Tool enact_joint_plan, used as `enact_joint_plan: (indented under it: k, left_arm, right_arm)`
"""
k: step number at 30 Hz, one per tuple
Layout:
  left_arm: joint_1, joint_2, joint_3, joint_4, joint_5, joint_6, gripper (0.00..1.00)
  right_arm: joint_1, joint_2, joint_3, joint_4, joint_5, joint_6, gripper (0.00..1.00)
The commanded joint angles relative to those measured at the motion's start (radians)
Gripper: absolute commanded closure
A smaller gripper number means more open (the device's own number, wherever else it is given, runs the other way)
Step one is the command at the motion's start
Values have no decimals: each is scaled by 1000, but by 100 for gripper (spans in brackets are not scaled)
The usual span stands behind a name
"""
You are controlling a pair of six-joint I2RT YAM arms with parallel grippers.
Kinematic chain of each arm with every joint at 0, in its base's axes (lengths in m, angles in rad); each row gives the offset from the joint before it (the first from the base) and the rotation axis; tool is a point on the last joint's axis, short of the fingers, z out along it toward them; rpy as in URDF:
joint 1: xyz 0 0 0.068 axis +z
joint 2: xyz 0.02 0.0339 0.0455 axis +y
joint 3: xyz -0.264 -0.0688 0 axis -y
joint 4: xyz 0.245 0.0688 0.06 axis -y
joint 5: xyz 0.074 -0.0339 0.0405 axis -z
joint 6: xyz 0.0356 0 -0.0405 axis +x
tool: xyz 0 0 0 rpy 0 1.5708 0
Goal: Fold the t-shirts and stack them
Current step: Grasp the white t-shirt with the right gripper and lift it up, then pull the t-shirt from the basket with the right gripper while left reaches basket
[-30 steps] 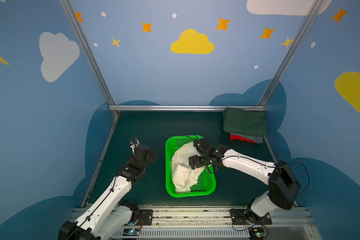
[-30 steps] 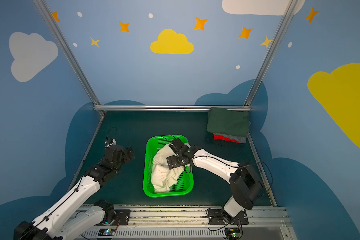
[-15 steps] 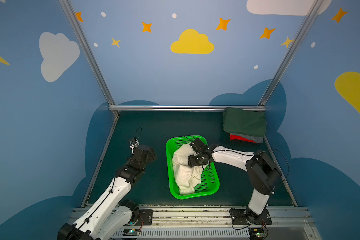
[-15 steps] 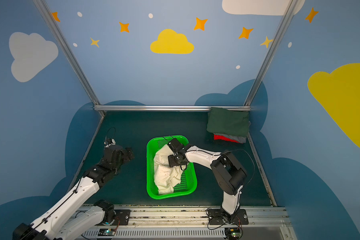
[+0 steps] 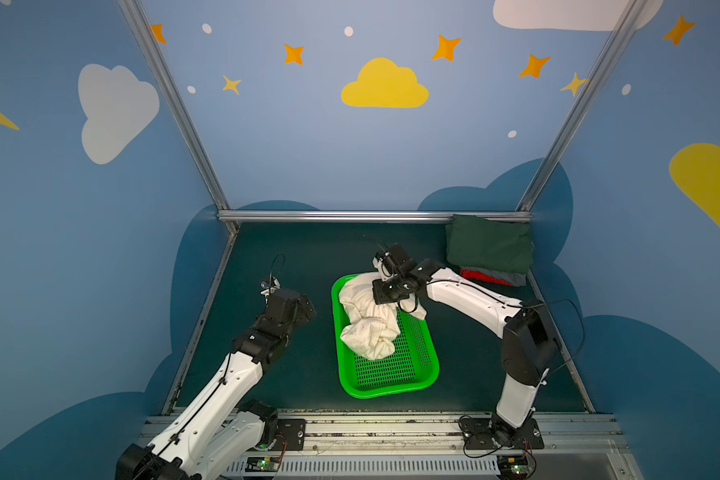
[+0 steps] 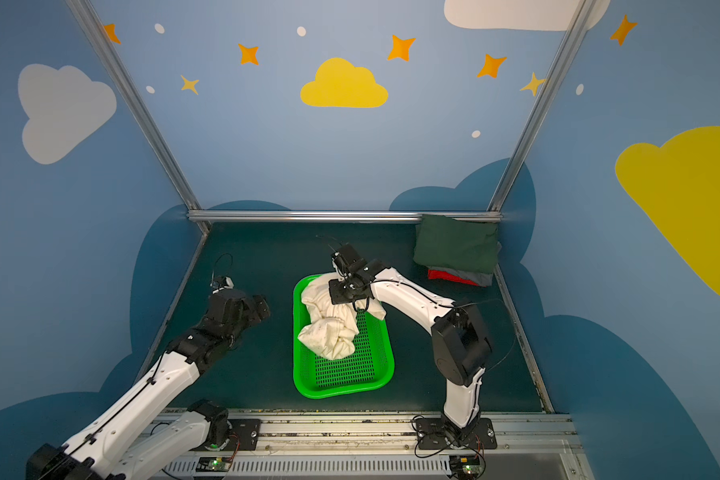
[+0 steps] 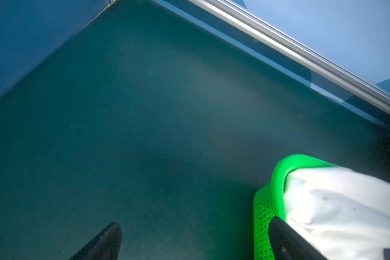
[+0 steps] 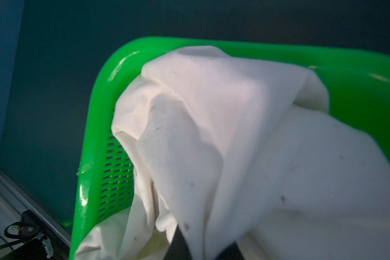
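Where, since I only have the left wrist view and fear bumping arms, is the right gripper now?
Observer: In a top view the right gripper is over the far end of the green basket, shut on the white shirt.
Operator: Is the shirt out of the basket?
Observer: No. Most of it lies crumpled inside, and the near half of the basket is bare.
Operator: Any shirts folded already?
Observer: Yes, a stack of folded shirts sits in the far right corner, dark green on top, grey and red beneath.
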Motion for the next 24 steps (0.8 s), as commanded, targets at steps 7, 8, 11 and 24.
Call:
enact_joint_plan:
  k: [7,8,11,24]
  left_arm:
    - [-25,69,94,3,130,-10,0]
    - [-38,83,114,-5,130,-3,0]
    - [-79,135,191,-28,137,20,0]
    - [-341,465,501,-3,175,86,0]
  right_arm:
    - [-89,-336,102,-138,269,-12,100]
    - [-102,-376,110,-160,312,-5,100]
    - [-138,-478,133,-236,439,15,100]
    - [-346,-660,-36,-422,677,130,100]
